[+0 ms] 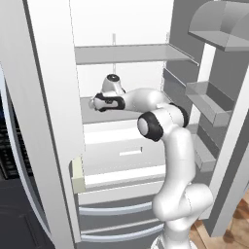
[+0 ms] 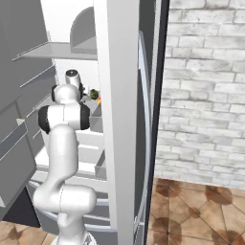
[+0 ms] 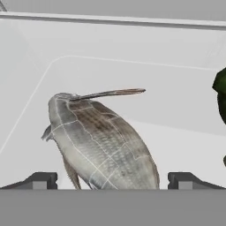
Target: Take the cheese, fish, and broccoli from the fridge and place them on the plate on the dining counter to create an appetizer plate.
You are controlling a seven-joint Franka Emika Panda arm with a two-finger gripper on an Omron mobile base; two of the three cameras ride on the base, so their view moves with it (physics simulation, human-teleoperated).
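The arm reaches into the open fridge [image 1: 121, 29], with its hand over the pale shelf [image 1: 97, 115] above the white pull-out drawer [image 1: 129, 151]. In the hand view the gripper [image 3: 112, 181] stands fully open: its two dark fingertips [image 3: 42, 180] sit wide apart, one on each side of the fish [image 3: 99, 141], and neither touches it. Nothing is held. The fish lies on the pale shelf floor directly in front of the hand, grey-silver and scaled, its slim tail pointing up and to the right. The broccoli [image 3: 220, 95] rests on the same shelf at the right edge of the hand view, apart from the fish. In the right base view the broccoli [image 2: 94, 94] shows as a dark-green lump just beyond the hand, with a small orange-yellow spot [image 2: 99, 101] touching it on its right; whether that spot is the cheese cannot be told.
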